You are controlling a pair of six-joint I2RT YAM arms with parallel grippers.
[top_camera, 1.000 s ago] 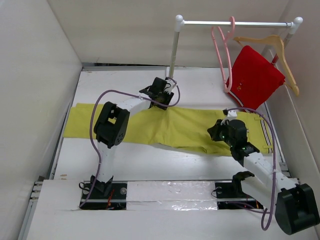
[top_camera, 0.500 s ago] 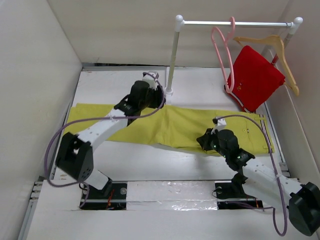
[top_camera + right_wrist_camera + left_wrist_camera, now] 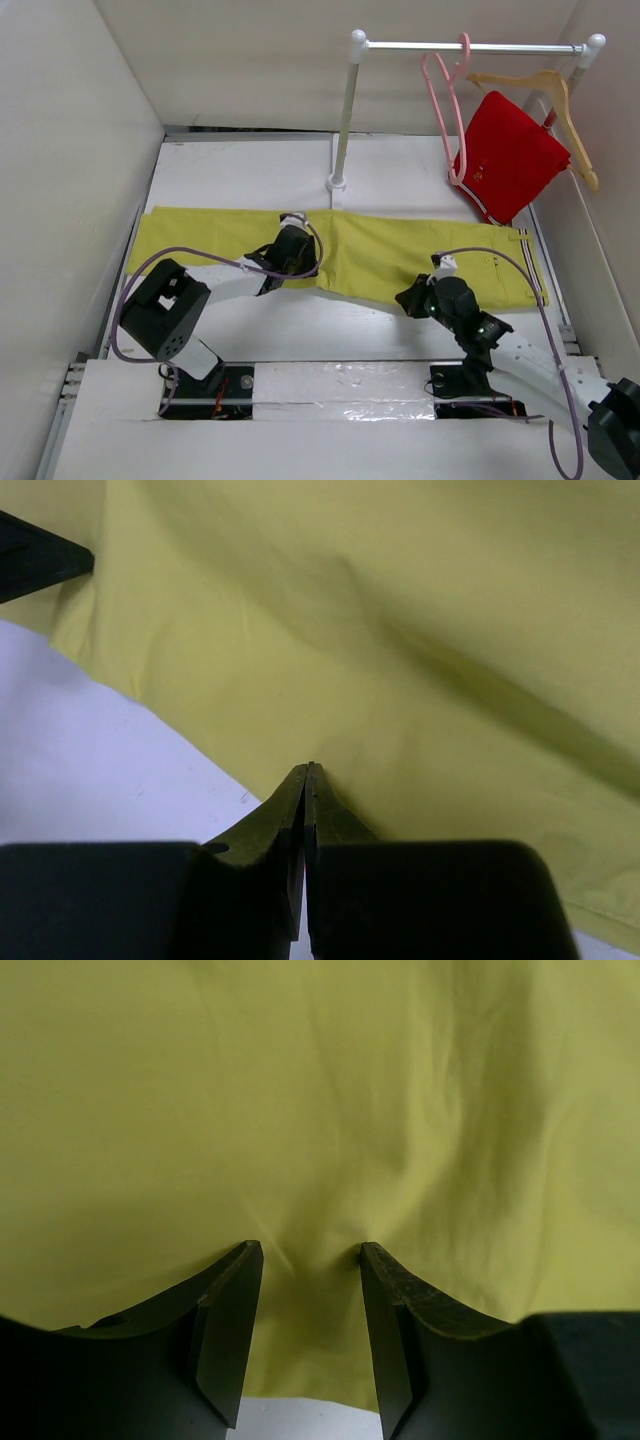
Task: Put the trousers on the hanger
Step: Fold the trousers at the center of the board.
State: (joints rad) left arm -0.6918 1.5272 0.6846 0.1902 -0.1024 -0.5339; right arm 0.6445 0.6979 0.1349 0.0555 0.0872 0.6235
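Lying flat across the table [image 3: 240,170], the trousers [image 3: 370,255] stretch left to right, waistband at the right end. Left gripper [image 3: 305,1255]: jaws parted, tips down on the cloth close to its near edge, a small pucker between them. Right gripper [image 3: 308,770]: jaws pinched together on the near hem. The pink hanger [image 3: 441,108] hangs on the rail [image 3: 470,46], beside a red garment [image 3: 510,155].
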